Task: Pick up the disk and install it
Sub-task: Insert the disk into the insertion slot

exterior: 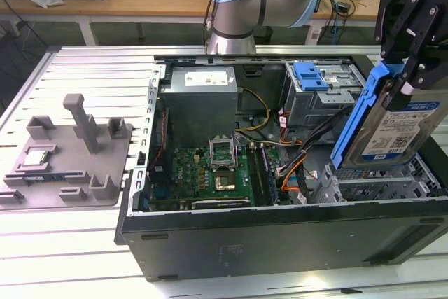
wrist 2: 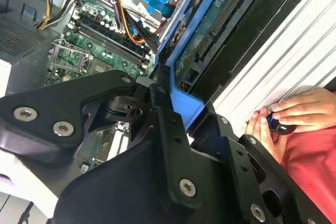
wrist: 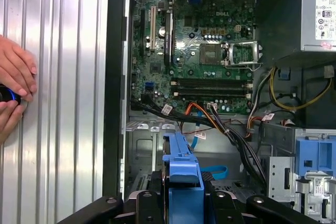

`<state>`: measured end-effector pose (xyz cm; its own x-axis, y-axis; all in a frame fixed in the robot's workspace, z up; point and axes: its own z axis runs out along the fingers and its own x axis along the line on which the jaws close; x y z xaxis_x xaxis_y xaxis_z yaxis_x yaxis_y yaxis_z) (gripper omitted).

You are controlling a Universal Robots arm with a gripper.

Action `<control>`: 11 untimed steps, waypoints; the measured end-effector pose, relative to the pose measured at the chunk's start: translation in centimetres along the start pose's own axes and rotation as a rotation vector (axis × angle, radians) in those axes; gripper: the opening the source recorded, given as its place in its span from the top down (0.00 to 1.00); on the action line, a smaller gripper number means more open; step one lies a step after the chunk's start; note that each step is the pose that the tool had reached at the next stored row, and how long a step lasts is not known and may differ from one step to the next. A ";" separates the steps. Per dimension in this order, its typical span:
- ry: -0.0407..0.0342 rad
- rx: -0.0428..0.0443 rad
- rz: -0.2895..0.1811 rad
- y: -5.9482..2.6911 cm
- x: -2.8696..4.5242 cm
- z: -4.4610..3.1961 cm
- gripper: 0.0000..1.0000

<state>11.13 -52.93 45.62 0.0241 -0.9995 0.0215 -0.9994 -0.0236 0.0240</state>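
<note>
The disk, a silver hard drive with a white-and-blue label in a blue plastic frame, hangs tilted on edge over the open computer case at the exterior view's right. My gripper holds its upper end from above. The disk's lower edge is just above the metal drive bay at the case's near right corner. The blue frame sits between the black fingers in the first wrist view. The second wrist view looks along the disk's green underside, with the gripper holding the frame.
Inside the case lie the green motherboard, the grey power supply, cable bundles and a drive cage with a light-blue latch. A grey fixture holding a small chip is at the exterior view's left. A person's hands rest beside the case.
</note>
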 end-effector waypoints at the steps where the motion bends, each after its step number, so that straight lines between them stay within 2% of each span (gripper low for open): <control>1: -0.0009 0.0000 0.000 -0.01 0.01 0.04 0.63; 11: -0.0068 0.0000 0.004 -0.06 0.42 0.22 0.63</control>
<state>11.19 -53.35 45.41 0.0204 -0.9997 0.0148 -0.9995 -0.0201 0.0239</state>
